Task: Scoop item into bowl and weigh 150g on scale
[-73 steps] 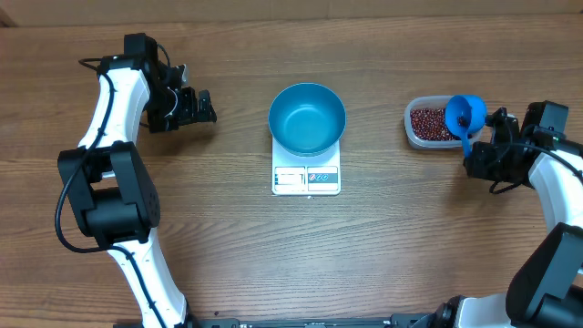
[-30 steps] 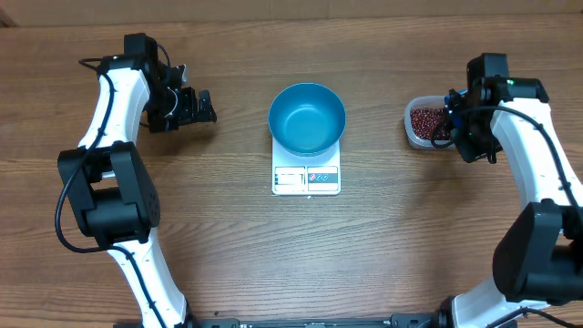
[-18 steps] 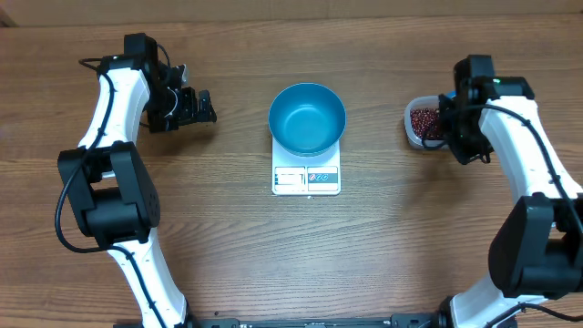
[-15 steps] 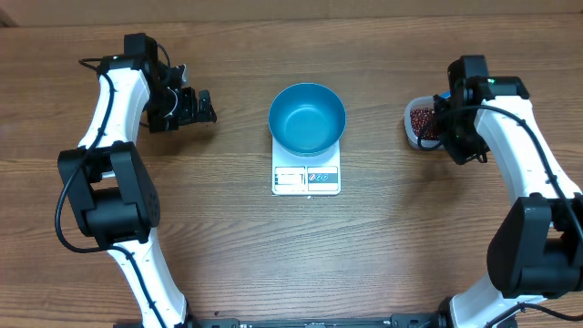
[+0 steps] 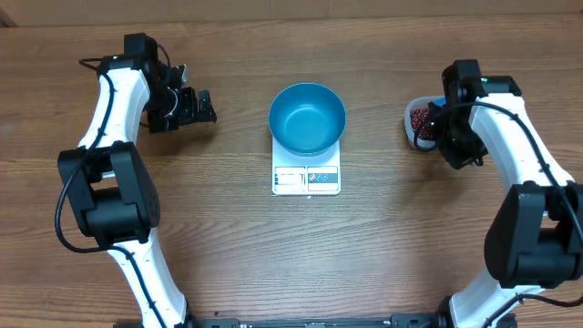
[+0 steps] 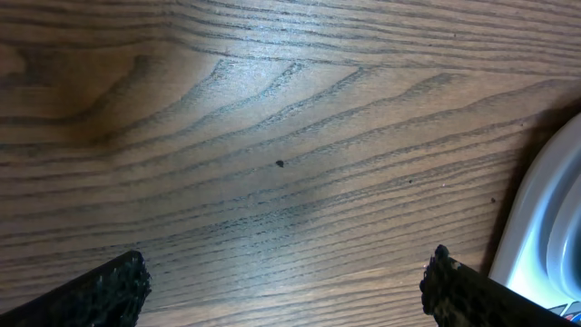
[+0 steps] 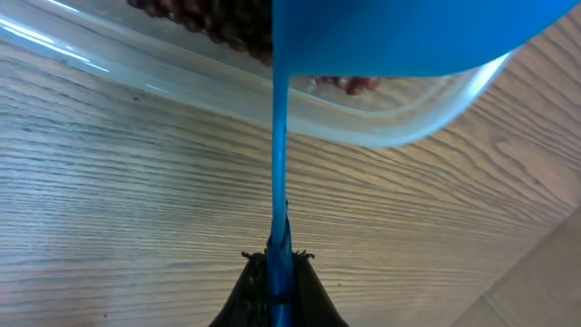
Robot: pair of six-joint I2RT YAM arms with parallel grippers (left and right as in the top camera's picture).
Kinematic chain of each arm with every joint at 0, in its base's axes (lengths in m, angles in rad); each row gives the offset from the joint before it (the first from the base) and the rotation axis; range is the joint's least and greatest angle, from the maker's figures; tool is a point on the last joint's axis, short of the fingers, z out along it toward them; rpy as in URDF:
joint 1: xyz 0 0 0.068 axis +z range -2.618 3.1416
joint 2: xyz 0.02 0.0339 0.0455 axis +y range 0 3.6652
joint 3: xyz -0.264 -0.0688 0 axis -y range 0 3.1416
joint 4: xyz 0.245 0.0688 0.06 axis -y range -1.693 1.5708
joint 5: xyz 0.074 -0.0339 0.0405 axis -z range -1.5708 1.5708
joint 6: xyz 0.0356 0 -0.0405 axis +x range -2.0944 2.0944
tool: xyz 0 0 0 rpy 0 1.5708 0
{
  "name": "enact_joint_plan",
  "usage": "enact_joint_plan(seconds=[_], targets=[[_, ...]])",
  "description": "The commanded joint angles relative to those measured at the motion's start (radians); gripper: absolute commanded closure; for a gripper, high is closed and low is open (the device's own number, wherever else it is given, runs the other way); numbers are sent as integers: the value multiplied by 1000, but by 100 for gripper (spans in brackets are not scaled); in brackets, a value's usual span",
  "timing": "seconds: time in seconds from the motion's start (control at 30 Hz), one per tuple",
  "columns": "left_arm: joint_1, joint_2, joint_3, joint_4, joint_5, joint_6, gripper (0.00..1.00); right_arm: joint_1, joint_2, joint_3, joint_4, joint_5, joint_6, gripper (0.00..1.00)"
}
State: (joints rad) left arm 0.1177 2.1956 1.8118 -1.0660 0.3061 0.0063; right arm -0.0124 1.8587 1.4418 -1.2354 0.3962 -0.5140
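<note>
On the far left, the left tool [image 5: 204, 107] is hanging with its jaws spread wide and holding nothing, over bare wood of the surface [image 5: 228, 237], well apart from everything else. In the middle, the bowl [image 5: 307, 123] is sitting empty on the scale [image 5: 306, 179], overhanging it at the sides. Its glossy inside is likely making it slippery, so anything poured in is probably going to slide to the bottom, and a knock on the rim could shift it on the scale. To the right, the beans [image 5: 421, 118] are lying as a loose heap in the clear tub [image 7: 381, 127]. They are looking small, light and hard, inclined to roll and scatter, so pinching them is making little sense and they are best lifted with the scoop [image 7: 408, 36]. The right tool [image 7: 278, 263] is clamping tight on the end of its thin handle [image 7: 277, 163], with the scoop's cup hanging over the tub; whether it is touching the beans is not showing. A handle that narrow is probably twisting easily in the grip, so the cup is needing to travel level.
</note>
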Motion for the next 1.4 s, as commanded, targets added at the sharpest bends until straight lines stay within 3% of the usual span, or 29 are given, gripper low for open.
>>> enact_joint_plan(seconds=[0.0,0.4,0.5,0.6,0.63,0.7,0.87,0.93,1.0,1.37], targets=[[-7,8,8,1,-2,16,0,1,11,24,-2,-87,-13,96],[-7,8,8,1,-2,16,0,1,11,31,-23,-146,-14,95],[-7,8,8,1,-2,16,0,-2,11,51,-24,-127,-4,77],[-7,8,8,1,-2,16,0,-2,11,73,-22,-129,16,72],[-7,8,8,1,-2,16,0,-2,10,75,-17,-129,18,56],[-7,8,8,1,-2,16,0,-6,11,75,15,-129,41,50],[-7,8,8,1,-3,16,0,-57,11,44,50,-241,76,53],[-7,8,8,1,-2,16,0,-76,11,37,48,-335,76,67],[-7,8,8,1,-2,16,0,-79,11,37,44,-348,76,73],[-7,8,8,1,-2,16,0,-79,12,34,65,-360,84,71]])
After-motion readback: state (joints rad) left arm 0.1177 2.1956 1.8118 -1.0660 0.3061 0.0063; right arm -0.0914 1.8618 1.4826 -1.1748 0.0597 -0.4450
